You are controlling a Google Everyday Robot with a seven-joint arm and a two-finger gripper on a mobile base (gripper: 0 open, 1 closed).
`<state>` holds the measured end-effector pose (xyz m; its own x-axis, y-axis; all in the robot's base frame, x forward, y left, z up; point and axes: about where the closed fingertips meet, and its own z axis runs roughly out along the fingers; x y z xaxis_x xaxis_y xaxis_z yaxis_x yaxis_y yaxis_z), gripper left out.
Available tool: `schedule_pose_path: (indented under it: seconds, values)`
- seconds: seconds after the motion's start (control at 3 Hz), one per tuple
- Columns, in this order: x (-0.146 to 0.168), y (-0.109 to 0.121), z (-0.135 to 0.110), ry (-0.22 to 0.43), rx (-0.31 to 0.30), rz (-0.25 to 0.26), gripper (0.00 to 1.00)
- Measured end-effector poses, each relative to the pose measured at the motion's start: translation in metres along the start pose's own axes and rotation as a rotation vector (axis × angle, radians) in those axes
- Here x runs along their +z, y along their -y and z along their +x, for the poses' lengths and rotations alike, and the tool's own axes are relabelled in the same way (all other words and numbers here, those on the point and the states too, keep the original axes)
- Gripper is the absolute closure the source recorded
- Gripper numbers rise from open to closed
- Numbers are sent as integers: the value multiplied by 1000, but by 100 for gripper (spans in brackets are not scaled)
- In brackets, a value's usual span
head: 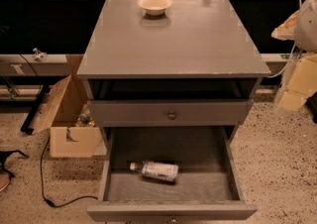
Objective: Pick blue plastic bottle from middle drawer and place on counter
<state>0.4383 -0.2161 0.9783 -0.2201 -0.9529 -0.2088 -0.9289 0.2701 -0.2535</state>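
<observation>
Lying in one open drawer (pixel 198 151), one bottle (pixel 157 171) (jaws far right)

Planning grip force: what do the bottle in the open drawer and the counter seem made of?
Blue plastic bottle: clear glossy plastic, likely; see-through body. Counter: matte grey-painted wood, apparently; pale chips along edges. Pincer hangs at right edge.

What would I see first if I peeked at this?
The open drawer at the bottom, with a bottle lying on its side inside. Then the cream bowl at the back of the counter, and the robot's pincer off at the right edge.
</observation>
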Motion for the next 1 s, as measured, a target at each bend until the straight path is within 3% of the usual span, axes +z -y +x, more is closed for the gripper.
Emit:
schedule_pose_path:
  seconds: [0.33,0.67,1.0]
  values:
    - [0,0,0,0,0,0,0]
    - [27,-8,-5,29,24,-42,0]
    - [74,-28,-10,132,101,-121,0]
